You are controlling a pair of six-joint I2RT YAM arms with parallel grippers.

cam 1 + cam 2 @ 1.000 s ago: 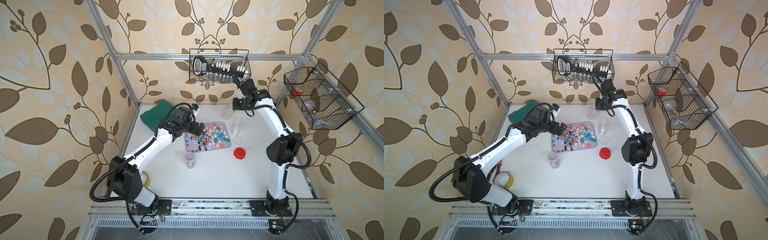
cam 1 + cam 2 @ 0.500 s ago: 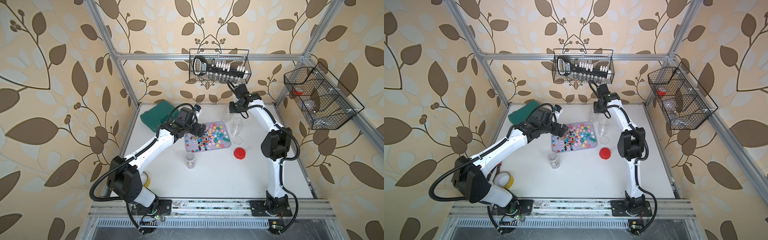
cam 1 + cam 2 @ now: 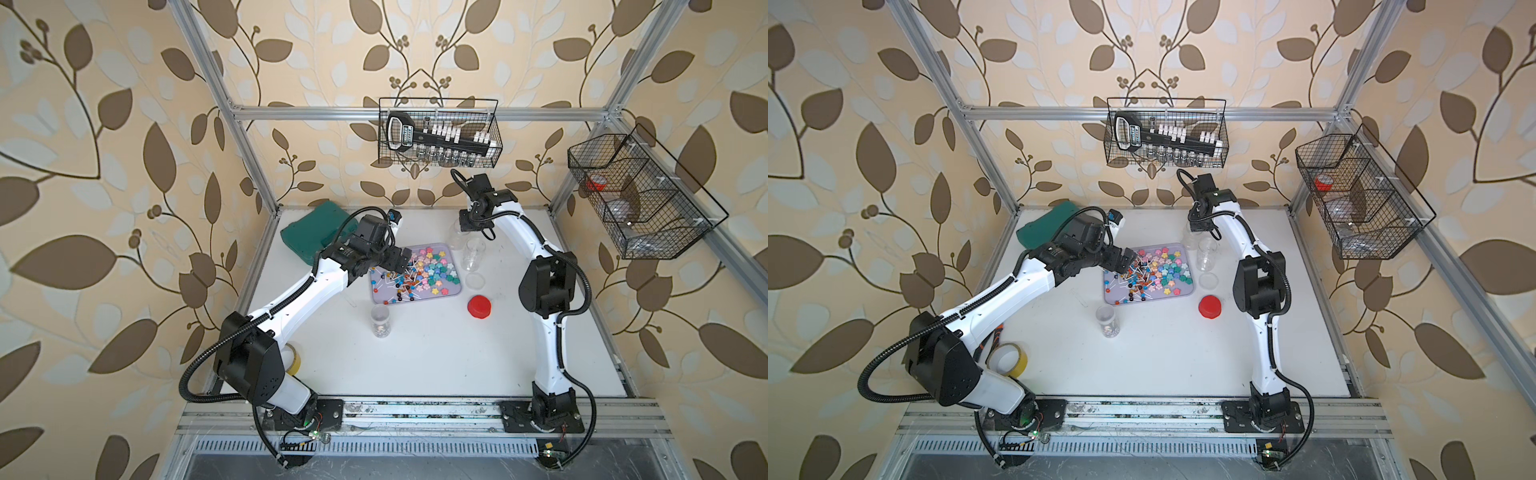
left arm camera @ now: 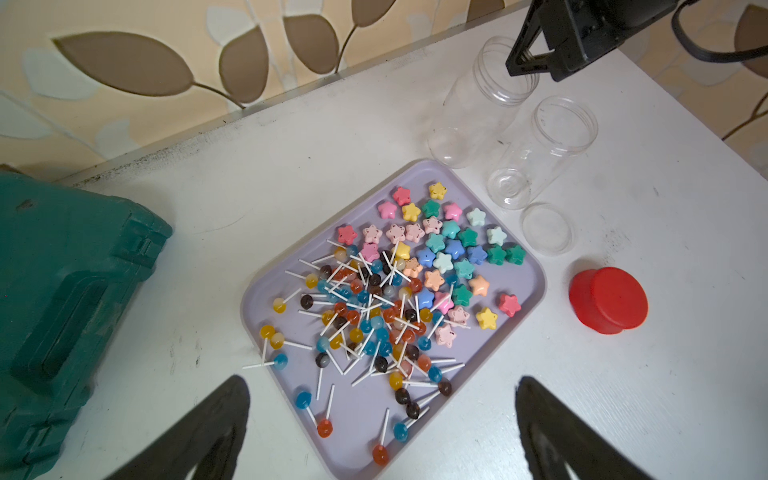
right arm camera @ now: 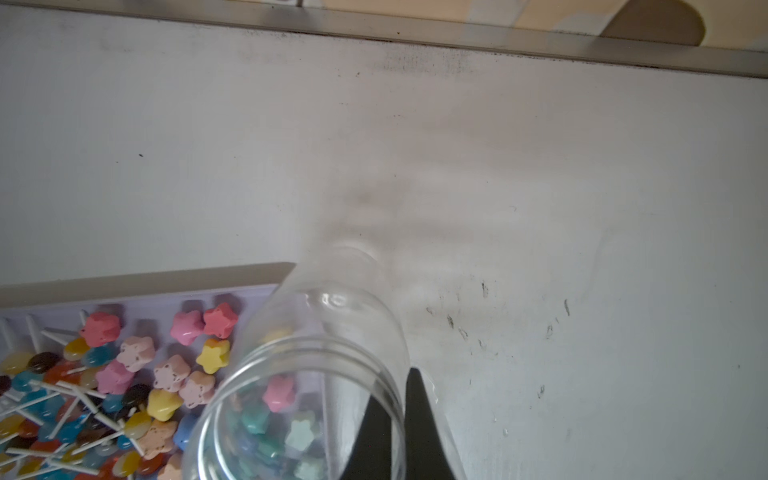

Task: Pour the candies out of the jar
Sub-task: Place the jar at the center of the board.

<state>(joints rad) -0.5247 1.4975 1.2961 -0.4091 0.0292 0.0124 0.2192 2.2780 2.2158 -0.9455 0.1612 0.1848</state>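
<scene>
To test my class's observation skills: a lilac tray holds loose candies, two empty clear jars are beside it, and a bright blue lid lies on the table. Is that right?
Not quite: the bright lid is red, not blue, as the left wrist view shows. The rest holds: loose candies on the lilac tray, two empty clear jars beside it.

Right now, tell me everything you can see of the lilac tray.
The tray is a lilac rectangle with rounded corners and a low raised rim, plastic by its look. It lies flat on the white table, toward the back middle. Its one end holds star candies, the other ball lollipops; one lollipop's stick pokes out over the rim. The left tool hangs open above it.
</scene>
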